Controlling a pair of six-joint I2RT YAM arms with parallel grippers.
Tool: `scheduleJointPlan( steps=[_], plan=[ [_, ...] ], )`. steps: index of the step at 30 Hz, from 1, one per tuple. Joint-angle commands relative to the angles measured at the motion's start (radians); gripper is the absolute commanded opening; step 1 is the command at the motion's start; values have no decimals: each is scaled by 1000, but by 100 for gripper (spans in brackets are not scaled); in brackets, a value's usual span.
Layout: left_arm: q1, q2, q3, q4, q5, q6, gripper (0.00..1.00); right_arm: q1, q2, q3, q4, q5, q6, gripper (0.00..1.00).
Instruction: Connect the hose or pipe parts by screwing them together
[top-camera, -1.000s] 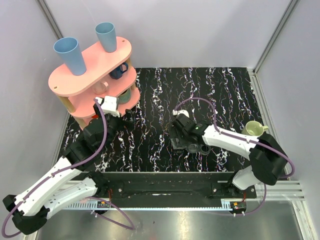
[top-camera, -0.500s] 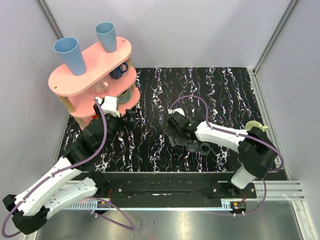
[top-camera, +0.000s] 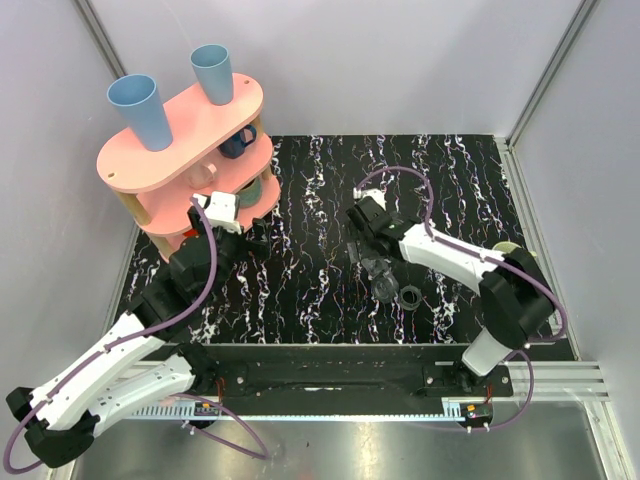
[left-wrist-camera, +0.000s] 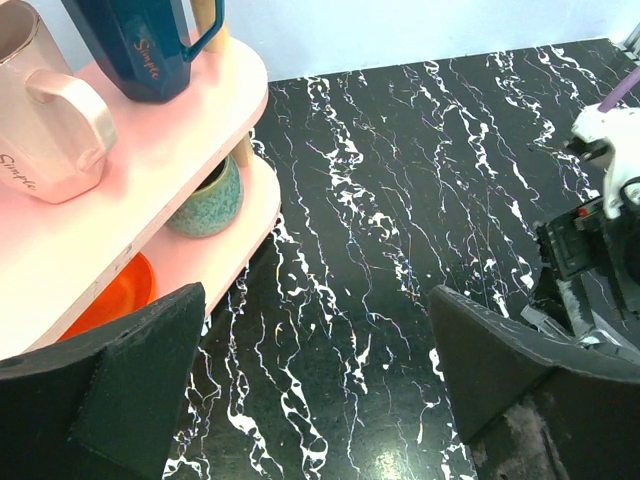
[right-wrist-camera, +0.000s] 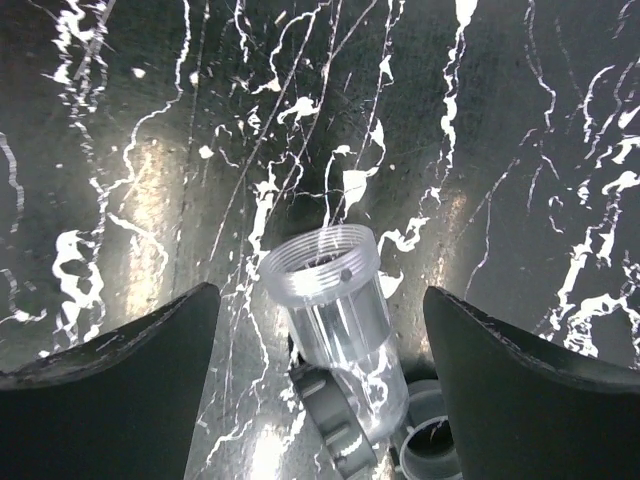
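Note:
The pipe parts lie on the black marbled mat. One is a clear tube (right-wrist-camera: 340, 320) with a threaded mouth and a grey ribbed nut (right-wrist-camera: 335, 430) at its lower end. A separate grey ring (right-wrist-camera: 432, 450) lies next to it. From above, the tube (top-camera: 381, 278) and the ring (top-camera: 409, 297) sit just in front of my right gripper (top-camera: 370, 255). The right gripper (right-wrist-camera: 320, 292) is open, with one finger on each side of the tube and not touching it. My left gripper (left-wrist-camera: 315, 370) hangs open over bare mat beside the pink shelf and holds nothing.
A pink three-tier shelf (top-camera: 150, 165) stands at the back left. It carries two blue cups (top-camera: 135, 100) on top and mugs (left-wrist-camera: 55, 130) below. A pale green cup (top-camera: 508, 252) sits at the mat's right edge. Grey walls enclose the mat on three sides.
My right arm has drawn back toward the far side, so the clear tube now lies in view between its fingers. Its jaws have narrowed slightly. The left arm has stayed still.

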Motion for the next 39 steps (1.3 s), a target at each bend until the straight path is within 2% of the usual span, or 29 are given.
scheduleJointPlan(
  steps=[1, 10, 11, 12, 13, 15, 16, 28, 36, 39],
  plan=[
    [-5, 5, 2, 39, -27, 16, 98, 6, -126, 44, -30, -8, 12, 91],
    [-7, 9, 0, 39, -27, 16, 98, -3, -244, -71, -127, 37, 149, 92],
    [-7, 10, 0, 41, -27, 16, 98, -5, -244, -77, -147, 79, 191, 90],
    [-8, 10, 0, 39, -27, 16, 98, -6, -238, -79, -185, 144, 348, 89],
    [-8, 10, 0, 39, -27, 16, 98, -12, -234, -74, -285, 237, 414, 86],
    [-8, 10, 3, 36, -29, 15, 98, -40, -217, -72, -370, 284, 556, 83],
    [-8, 6, 3, 36, -27, 15, 98, -54, -220, -77, -394, 284, 575, 80],
    [-13, 4, 0, 36, -35, 18, 98, -124, -261, -174, -340, 217, 632, 76],
    [-16, 4, 0, 38, -32, 19, 98, -134, -252, -258, -308, 167, 678, 61],
    [-16, 5, 0, 39, -30, 21, 98, -132, -256, -284, -277, 134, 680, 59]
  ],
)
